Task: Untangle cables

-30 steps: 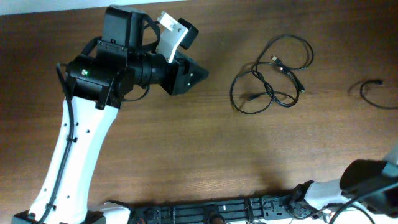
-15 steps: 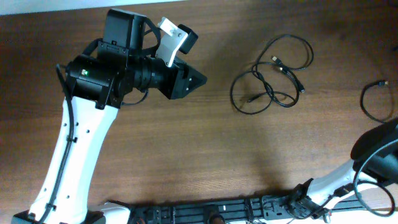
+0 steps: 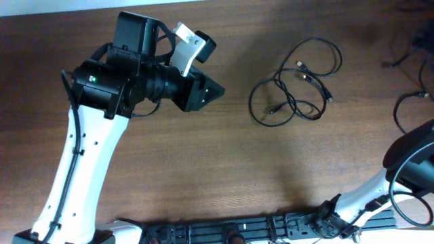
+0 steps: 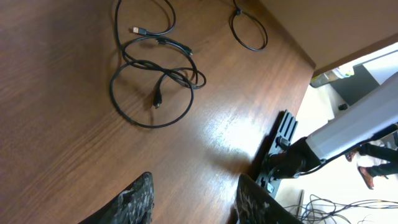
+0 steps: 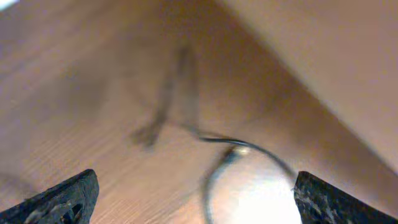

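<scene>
A tangle of thin black cables [image 3: 293, 87] lies in loops on the brown table, right of centre; the left wrist view has the same tangle [image 4: 154, 81] ahead of my fingers. My left gripper [image 3: 217, 87] hovers to its left, open and holding nothing [image 4: 196, 200]. A separate cable loop [image 3: 405, 114] lies by the right edge, also seen far off [image 4: 249, 32]. My right gripper [image 5: 199, 199] stands wide open above a blurred cable loop [image 5: 219, 152], with nothing between its fingers.
A black mounting rail [image 3: 237, 234] runs along the table's front edge, with the right arm's base [image 4: 298, 158] on it. The right arm's dark link [image 3: 412, 154] stands at the lower right. The table's right edge is close to the separate loop.
My right gripper has gone from shut to wide open. The right arm rose into view at the lower right, and the separate cable's loop shifted toward the right edge. The left arm barely moved.
</scene>
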Action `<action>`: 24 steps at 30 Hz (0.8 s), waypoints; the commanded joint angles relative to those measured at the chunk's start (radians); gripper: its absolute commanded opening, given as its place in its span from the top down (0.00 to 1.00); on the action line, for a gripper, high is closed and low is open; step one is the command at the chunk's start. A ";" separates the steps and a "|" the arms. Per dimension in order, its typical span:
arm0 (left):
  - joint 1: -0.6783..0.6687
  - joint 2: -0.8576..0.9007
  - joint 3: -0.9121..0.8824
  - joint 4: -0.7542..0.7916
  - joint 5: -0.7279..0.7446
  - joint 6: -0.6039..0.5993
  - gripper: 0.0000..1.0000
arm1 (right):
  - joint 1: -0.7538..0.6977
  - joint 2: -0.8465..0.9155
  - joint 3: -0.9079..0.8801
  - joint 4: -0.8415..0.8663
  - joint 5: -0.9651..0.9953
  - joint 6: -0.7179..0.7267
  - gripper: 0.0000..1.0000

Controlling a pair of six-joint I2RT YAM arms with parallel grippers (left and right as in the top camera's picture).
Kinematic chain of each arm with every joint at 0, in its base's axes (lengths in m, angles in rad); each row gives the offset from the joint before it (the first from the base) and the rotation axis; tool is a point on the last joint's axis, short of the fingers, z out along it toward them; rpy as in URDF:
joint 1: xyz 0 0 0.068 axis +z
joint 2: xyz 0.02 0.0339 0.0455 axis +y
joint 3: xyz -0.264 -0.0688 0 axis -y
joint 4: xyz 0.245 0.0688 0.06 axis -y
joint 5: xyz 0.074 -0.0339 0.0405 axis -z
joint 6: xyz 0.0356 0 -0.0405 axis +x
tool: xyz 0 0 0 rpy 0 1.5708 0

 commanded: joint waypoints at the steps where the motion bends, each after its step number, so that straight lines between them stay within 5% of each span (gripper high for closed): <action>1: 0.002 -0.016 0.023 -0.003 -0.003 0.026 0.57 | 0.078 -0.044 0.011 -0.076 -0.934 -0.448 0.01; 3: 0.002 -0.016 0.023 -0.003 -0.003 0.026 0.56 | 0.132 -0.044 0.011 -0.156 -1.139 -0.615 0.01; 12: 0.002 -0.016 0.022 -0.005 -0.003 0.029 0.56 | 0.529 -0.044 0.011 -0.628 -1.078 -1.273 0.01; 18: 0.002 -0.016 0.022 -0.039 -0.003 0.082 0.56 | 0.735 -0.044 0.011 -0.610 -0.875 -1.278 0.01; 24: 0.002 -0.016 0.021 -0.041 -0.011 0.088 0.55 | 0.750 -0.044 0.011 -0.471 -0.751 -1.027 0.01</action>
